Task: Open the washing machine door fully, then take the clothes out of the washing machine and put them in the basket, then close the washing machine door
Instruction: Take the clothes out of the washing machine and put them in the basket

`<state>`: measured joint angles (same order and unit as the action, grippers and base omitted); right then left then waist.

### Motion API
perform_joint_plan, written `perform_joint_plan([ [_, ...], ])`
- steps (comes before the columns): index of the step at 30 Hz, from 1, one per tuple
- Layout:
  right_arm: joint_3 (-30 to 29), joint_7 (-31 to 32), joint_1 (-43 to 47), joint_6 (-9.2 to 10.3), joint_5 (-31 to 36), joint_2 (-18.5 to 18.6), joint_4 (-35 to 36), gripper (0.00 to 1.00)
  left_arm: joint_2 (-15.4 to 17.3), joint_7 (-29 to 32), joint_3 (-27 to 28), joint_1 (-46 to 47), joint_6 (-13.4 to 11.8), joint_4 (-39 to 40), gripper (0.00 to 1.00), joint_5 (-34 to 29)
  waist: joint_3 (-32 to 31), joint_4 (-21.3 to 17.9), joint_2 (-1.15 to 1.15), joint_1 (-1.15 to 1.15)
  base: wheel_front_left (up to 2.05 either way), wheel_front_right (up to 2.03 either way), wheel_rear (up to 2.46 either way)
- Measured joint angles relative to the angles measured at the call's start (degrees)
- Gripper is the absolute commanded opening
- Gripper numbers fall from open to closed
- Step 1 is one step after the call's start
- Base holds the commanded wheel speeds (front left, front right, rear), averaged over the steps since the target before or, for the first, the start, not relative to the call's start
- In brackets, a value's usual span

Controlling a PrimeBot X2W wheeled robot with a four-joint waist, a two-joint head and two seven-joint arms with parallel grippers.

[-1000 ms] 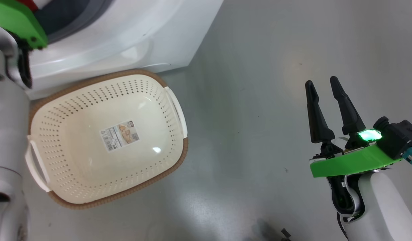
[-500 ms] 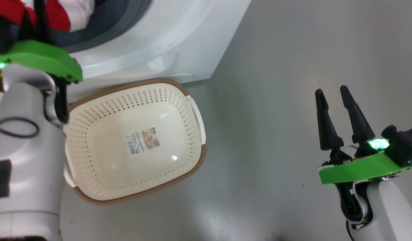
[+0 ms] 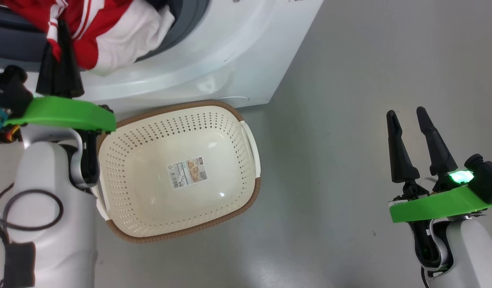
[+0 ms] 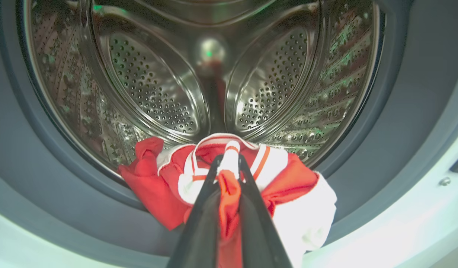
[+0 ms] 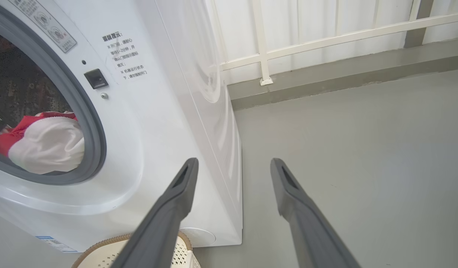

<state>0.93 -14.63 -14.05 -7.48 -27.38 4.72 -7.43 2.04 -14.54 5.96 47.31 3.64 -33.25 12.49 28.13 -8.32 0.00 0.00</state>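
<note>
While left fingers [image 4: 201, 230] pinch the clothes [image 4: 154, 190] | right fingers [image 3: 397, 156] spread

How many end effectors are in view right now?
2. The left end effector is at the washing machine opening, shut on the clothes; the right end effector hangs open over the floor.

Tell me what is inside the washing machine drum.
The clothes, a red and white bundle, lie at the drum's front lip, pinched by the left gripper. Steel behind is bare; the bundle covers what lies beneath.
</note>
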Motion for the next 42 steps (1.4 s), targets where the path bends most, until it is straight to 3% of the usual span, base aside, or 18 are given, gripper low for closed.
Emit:
perform_joint_plan([
  [11, -0.4, 0.0, 0.0, 0.0, 0.0, 0.4, 0.1, 1.0, -0.8, 0.0, -1.2, -6.1, -0.1, 13.1, 0.0, 0.4, -0.2, 1.0, 0.0, 0.0, 0.0, 0.0, 0.0],
  [35, -0.5, 0.0, 0.0, 0.0, 0.2, 0.4, 0.2, 1.0, -0.6, -0.2, -9.4, -15.7, -6.3, 44.3, 0.0, 1.9, -0.6, 1.1, 0.0, 0.0, 0.0, 0.0, 0.0],
  [42, -0.4, 0.0, 0.0, 0.0, 0.2, 0.4, 0.2, 1.0, -0.6, -0.3, -11.3, -16.7, -7.7, 47.3, 0.0, 1.4, -0.6, 1.1, 0.0, 0.0, 0.0, 0.0, 0.0],
])
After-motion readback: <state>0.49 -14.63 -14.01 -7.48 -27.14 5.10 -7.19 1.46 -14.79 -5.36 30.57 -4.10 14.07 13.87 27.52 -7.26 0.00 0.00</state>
